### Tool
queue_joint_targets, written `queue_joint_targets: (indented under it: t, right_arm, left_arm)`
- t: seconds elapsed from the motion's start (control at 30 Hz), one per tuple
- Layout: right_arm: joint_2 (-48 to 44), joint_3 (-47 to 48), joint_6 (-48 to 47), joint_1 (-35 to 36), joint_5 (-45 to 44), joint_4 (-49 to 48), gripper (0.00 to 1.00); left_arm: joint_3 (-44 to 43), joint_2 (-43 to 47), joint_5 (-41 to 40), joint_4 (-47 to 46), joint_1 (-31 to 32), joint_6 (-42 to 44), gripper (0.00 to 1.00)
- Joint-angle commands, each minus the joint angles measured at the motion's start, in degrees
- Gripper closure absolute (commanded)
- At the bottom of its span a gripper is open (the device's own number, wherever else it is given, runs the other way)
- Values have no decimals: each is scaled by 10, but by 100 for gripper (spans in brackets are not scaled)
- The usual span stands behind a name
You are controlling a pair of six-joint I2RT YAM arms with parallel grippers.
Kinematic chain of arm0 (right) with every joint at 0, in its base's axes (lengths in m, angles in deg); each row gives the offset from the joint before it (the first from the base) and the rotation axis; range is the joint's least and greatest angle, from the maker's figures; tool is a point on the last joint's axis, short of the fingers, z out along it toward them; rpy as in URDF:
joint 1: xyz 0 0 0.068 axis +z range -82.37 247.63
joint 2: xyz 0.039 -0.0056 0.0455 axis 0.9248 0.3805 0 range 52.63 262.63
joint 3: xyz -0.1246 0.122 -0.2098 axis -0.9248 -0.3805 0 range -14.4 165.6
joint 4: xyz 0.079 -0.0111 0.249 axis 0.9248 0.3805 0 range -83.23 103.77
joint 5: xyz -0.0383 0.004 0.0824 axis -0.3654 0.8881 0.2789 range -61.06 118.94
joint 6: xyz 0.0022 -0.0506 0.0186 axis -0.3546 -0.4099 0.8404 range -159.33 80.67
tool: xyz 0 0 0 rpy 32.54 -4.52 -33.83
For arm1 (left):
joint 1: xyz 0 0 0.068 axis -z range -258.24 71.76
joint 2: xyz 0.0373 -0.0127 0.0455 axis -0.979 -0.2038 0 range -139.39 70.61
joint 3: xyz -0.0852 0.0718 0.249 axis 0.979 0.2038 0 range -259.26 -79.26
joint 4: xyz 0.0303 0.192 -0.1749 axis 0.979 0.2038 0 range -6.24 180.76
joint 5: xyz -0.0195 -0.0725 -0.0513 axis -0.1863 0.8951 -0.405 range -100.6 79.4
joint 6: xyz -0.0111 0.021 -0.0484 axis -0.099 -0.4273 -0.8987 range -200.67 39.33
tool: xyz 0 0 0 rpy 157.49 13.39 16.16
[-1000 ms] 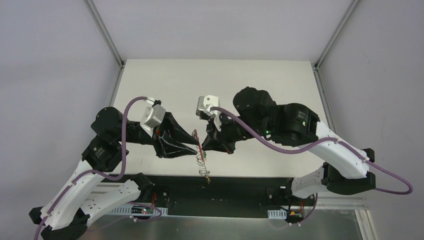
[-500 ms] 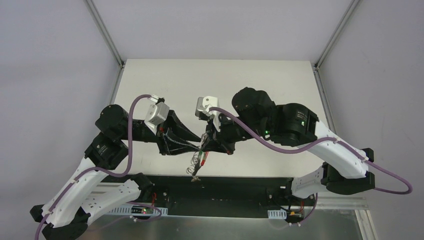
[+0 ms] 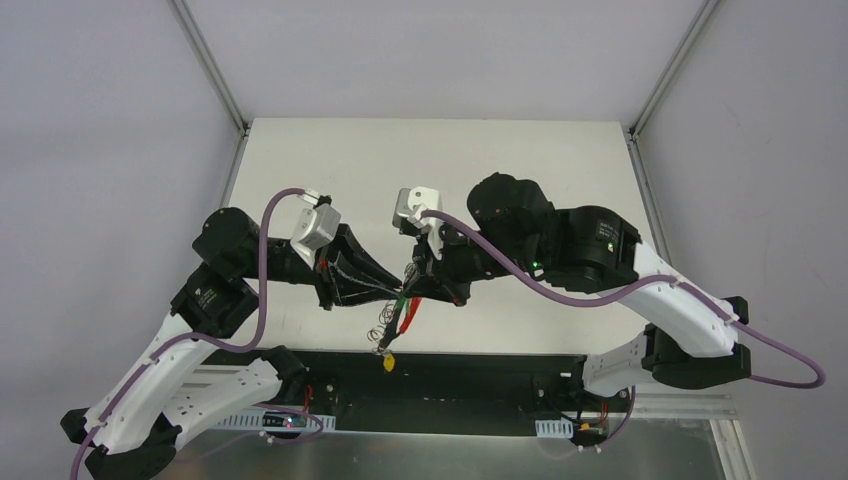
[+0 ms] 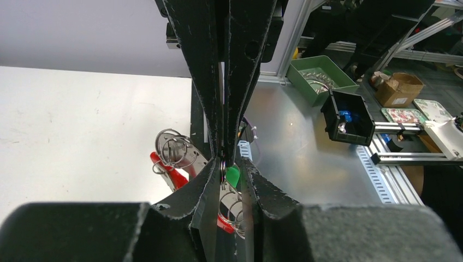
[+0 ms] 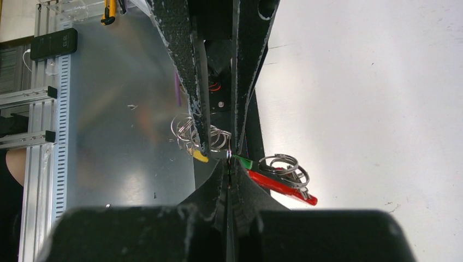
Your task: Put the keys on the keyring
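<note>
**Spotter:** One key hangs nearest your arm bases: the yellow-tagged key point(image 3: 387, 362), dangling below both sets of jaws, past the near edge of the table point(image 3: 300, 170). Just above it the keyring point(image 3: 405, 318) slants up to the tips, red part showing, with its wire rings point(image 3: 378, 330) bunched beside it.

**Operator:** Who's carrying it?

**Spotter:** Your right gripper point(image 5: 228, 166). Its jaws are pressed flat together on a thin bit of metal at the keyring's upper end. I judge that's so the loop hangs free in the air where your other arm can reach it.

**Operator:** And my left?

**Spotter:** Your left gripper point(image 4: 225, 166) meets the right one tip to tip. Its jaws stand a narrow slit apart, with the green-tagged key point(image 4: 233, 176) and a small silver ring in that slit. I cannot tell whether the pads actually bite on the key, because the tips hide the contact. Lined up like that, I'd guess you mean to feed the key onto a ring.

**Operator:** Beyond the jaws?

**Spotter:** The white table stretches away behind both tips.
</note>
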Motion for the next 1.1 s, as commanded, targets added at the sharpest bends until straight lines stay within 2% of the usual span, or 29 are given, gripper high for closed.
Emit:
queue_joint_targets:
  t: [0.0, 0.27, 0.4, 0.63, 0.93, 0.97, 1.07]
  right_arm:
    - [0, 34, 11, 2, -15, -28, 100]
    - [2, 37, 15, 2, -10, -31, 100]
    - [3, 37, 14, 3, -8, -31, 100]
    - [-1, 40, 14, 3, -8, -34, 100]
    - [-43, -21, 20, 3, -18, -84, 100]
    - [-48, -30, 20, 3, -20, -90, 99]
    - [-68, -58, 20, 3, -28, -113, 87]
  left_arm:
    - [-5, 4, 25, -17, 1, -3, 81]
    - [-6, -5, 34, -18, 1, -5, 82]
    - [-10, -13, 38, -17, 1, -4, 100]
    - [-15, -31, 47, -17, 2, -2, 100]
    - [-26, -14, -15, -17, 2, 32, 100]
    - [-27, -12, -23, -17, 2, 34, 100]
    - [-29, -7, -40, -26, 2, 33, 100]
